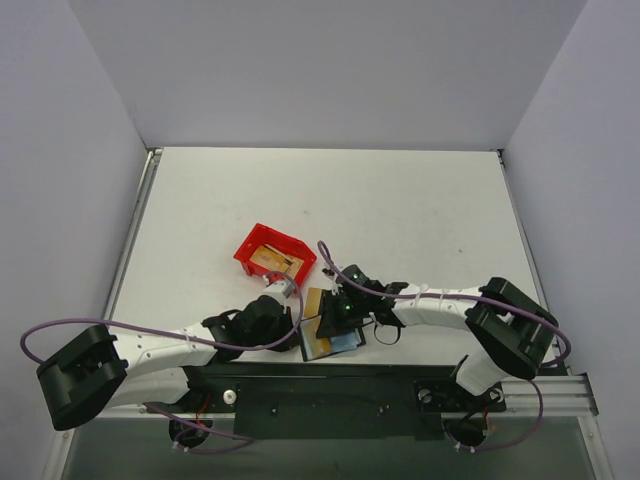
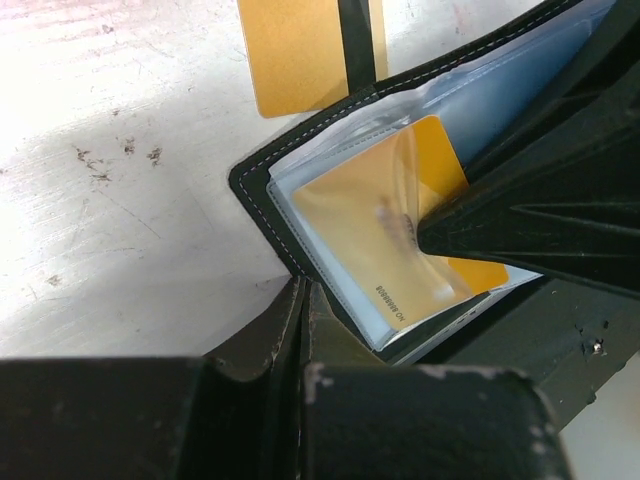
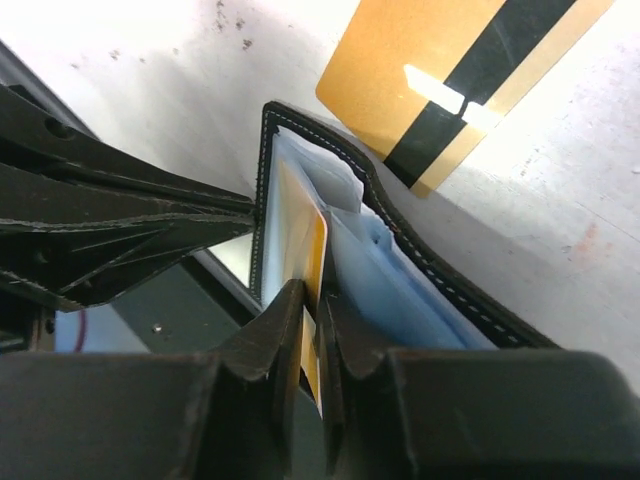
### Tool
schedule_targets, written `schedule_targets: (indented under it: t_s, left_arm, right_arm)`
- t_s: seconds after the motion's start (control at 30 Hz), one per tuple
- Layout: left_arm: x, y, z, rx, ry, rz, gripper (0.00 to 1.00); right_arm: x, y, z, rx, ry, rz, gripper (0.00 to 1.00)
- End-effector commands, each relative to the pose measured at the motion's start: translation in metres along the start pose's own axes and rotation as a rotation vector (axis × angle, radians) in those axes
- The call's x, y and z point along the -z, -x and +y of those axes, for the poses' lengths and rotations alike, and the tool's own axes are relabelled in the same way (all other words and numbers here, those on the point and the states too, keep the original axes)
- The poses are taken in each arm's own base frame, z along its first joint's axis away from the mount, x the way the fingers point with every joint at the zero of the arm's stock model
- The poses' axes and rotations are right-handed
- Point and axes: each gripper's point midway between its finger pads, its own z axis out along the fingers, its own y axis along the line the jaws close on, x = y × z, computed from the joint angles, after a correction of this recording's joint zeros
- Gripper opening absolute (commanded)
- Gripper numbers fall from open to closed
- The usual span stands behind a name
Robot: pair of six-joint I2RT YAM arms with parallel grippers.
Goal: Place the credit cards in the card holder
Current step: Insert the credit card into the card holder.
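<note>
Your right gripper [image 3: 312, 292] is pinching a gold credit card [image 3: 308, 235] edge-on, with the card sitting partway inside the open card holder [image 3: 390, 290] at the table's [image 3: 150, 60] near edge. Your left gripper [image 2: 303, 295] is clamping down on the holder's corner. A striped card [image 3: 450, 80] is lying flat just beside the holder.
</note>
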Motion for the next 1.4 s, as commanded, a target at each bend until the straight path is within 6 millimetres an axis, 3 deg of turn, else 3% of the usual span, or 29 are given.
schedule_targets:
  t_s: [0.0,0.1,0.37,1.0,1.37]
  left_arm:
    - [-0.003,0.003,-0.005,-0.016,-0.007,-0.006,0.07]
    - [-0.004,0.003,-0.005,-0.011,-0.010,-0.007,0.07]
    - [-0.004,0.002,-0.004,-0.013,-0.008,-0.005,0.07]
    - [-0.005,0.007,-0.009,-0.018,-0.017,-0.013,0.07]
    - [-0.009,0.011,-0.015,-0.023,-0.026,-0.012,0.06]
  right_arm:
    - [0.011,-0.008,-0.028,0.089,-0.202,0.029,0.13]
    - [0.013,-0.008,-0.032,0.094,-0.237,0.032,0.27]
    - [0.026,-0.002,-0.036,0.108,-0.299,0.009,0.42]
    - [0.061,0.014,-0.048,0.148,-0.476,-0.062,0.43]
    - [0.072,0.018,-0.050,0.125,-0.513,-0.069,0.43]
